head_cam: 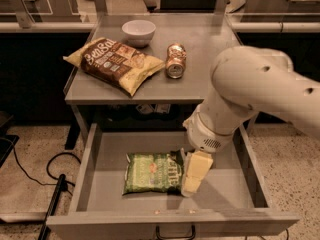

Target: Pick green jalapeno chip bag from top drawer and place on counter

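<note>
The green jalapeno chip bag [150,173] lies flat in the middle of the open top drawer [85,170]. The drawer is pulled out below the counter [205,39], and its dark handle [175,232] shows at the front edge. My gripper [193,176] hangs from the white arm [250,91] and reaches down into the drawer. It sits at the bag's right edge and covers that end of the bag. It is open and does not hold the bag.
On the counter lie a larger brown-and-yellow chip bag [112,64], a tipped can [175,60] and a white bowl [138,31]. The drawer's side walls flank the bag. A black cable [55,194] runs over the floor at the left.
</note>
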`<control>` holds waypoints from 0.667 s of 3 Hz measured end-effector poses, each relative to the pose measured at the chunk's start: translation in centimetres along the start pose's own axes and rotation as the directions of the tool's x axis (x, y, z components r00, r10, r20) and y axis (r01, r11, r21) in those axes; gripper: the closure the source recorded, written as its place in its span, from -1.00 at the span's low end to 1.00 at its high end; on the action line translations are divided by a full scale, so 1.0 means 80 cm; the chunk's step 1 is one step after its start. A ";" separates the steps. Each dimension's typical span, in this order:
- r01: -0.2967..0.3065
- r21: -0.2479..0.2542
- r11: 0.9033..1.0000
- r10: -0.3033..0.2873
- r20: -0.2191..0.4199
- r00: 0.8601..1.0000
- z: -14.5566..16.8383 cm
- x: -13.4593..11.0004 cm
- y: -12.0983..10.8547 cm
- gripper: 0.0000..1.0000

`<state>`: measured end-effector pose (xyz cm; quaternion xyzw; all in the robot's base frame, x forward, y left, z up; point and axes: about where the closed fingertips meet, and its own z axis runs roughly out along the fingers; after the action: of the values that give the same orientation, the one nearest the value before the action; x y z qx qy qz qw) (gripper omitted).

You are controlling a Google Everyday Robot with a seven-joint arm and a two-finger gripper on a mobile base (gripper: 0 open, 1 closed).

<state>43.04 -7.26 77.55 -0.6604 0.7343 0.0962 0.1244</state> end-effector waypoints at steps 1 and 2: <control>0.050 -0.018 0.999 -0.050 0.003 0.999 0.054 -0.017 -0.014 -1.00; 0.050 -0.018 0.999 -0.050 0.003 0.999 0.054 -0.017 -0.014 -1.00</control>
<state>44.51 -4.78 73.91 -0.6797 0.7163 0.1005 0.1217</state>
